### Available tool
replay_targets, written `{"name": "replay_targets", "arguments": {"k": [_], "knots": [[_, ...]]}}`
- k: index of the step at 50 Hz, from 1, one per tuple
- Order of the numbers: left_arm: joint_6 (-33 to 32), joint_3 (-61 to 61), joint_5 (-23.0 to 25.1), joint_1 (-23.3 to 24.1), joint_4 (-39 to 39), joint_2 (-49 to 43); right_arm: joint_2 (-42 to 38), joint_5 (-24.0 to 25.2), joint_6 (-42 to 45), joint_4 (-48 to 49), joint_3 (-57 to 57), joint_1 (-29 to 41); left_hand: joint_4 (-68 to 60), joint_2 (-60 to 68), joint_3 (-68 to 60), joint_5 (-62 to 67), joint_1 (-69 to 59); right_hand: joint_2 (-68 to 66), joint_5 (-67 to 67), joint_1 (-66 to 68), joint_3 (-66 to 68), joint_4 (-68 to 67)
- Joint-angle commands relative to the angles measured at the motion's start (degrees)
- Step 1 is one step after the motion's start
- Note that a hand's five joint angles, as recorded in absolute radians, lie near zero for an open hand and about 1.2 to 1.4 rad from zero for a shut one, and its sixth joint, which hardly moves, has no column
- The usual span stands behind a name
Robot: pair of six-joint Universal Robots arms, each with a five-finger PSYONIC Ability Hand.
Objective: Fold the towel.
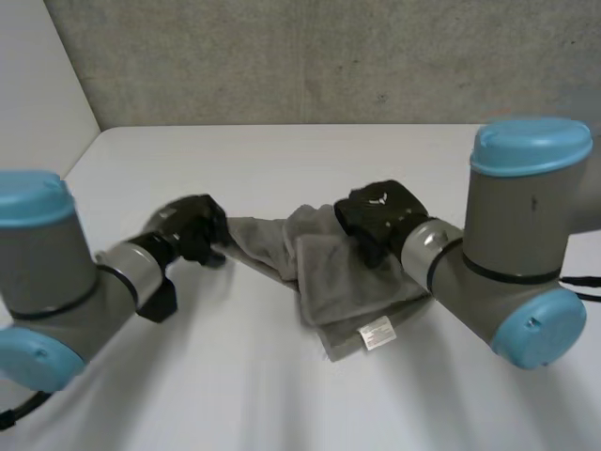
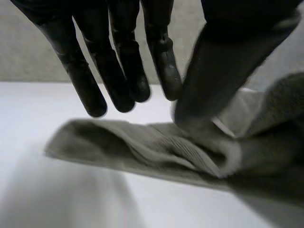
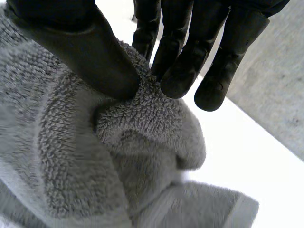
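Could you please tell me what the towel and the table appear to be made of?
The towel looks like grey terry cloth: looped, fuzzy pile shows. The table seems smooth matte white laminate or painted board; I cannot tell which.

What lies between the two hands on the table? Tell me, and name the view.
The grey towel: in the head view its bunched cloth runs from the left hand across to the right hand, whose fingers pinch a fold.

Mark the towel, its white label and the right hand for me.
towel (image 1: 352, 282), head view, middle of the grey cloth
label (image 1: 377, 333), head view, centre of the white tag
right hand (image 1: 380, 216), head view, back of the hand
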State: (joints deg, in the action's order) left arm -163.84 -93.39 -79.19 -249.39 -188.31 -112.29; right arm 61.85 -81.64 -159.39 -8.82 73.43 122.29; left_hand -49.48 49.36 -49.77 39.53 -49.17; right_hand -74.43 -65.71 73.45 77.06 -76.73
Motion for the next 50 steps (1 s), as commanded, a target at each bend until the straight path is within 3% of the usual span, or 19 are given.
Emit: {"name": "replay_targets", "arguments": {"k": [1,3,4,6,11,17,28,33,36,38,50], "knots": [[-0.16,0.49,-0.26,2.94,-3.72,-2.58,3.72,0.61,3.21,0.29,4.35,-3.99,9.15,-9.04,9.44,-9.21,8.84,-1.93,-0.65,2.91,-0.7,0.37],[-0.25,0.75,-0.35,3.03,-4.95,-3.02,5.03,0.78,7.41,0.29,7.85,-6.96,9.15,-9.04,9.45,-9.21,8.84,13.11,14.39,-12.13,-15.73,15.41],[-0.25,0.76,-0.35,3.03,-4.96,-3.03,5.04,0.78,7.43,0.29,7.87,-6.98,9.15,-9.04,9.45,-9.21,8.84,13.21,14.49,-12.23,-15.84,15.51],[-0.34,1.72,-0.43,3.12,-7.24,-4.16,6.96,0.52,11.36,0.38,11.28,-8.64,9.15,-9.04,9.45,-9.21,8.84,39.0,40.28,-38.02,-41.63,41.3],[-0.34,4.09,-0.52,3.12,-9.79,-6.09,10.91,0.52,12.7,1.52,16.29,-10.66,9.15,-9.04,9.45,-9.21,8.84,52.88,54.16,-51.9,-55.51,55.18],[-0.16,7.35,-0.43,3.03,-11.64,-9.09,16.89,1.22,12.53,7.48,24.55,-11.02,8.98,-8.87,9.28,-9.04,8.67,53.75,55.03,-52.77,-56.37,56.05],[-0.95,14.38,-0.08,2.77,-11.82,-17.09,19.89,1.57,12.61,16.2,32.92,-10.32,11.17,-11.06,11.46,-11.23,10.86,53.92,55.2,-52.94,-56.54,56.22],[-8.86,15.43,0.27,2.77,-11.73,-19.46,19.28,1.48,12.53,16.38,32.66,-10.49,16.55,-16.44,16.85,-16.61,16.24,54.25,55.53,-53.27,-56.88,56.55],[-18.94,15.09,0.44,2.68,-11.38,-20.87,18.84,1.4,12.44,16.38,32.57,-10.49,20.08,-19.97,20.37,-20.14,19.77,54.75,56.03,-53.78,-57.38,57.06],[-21.4,14.82,0.53,2.77,-11.38,-20.95,18.4,1.4,12.52,16.38,32.57,-10.41,20.09,-19.97,20.38,-20.14,19.77,54.76,56.04,-53.78,-57.39,57.06],[-22.92,14.73,2.03,2.86,-11.47,-20.95,16.64,1.48,11.74,16.46,32.65,-10.58,19.42,-19.3,19.71,-19.47,19.11,54.76,56.04,-53.78,-57.39,57.06]]}}
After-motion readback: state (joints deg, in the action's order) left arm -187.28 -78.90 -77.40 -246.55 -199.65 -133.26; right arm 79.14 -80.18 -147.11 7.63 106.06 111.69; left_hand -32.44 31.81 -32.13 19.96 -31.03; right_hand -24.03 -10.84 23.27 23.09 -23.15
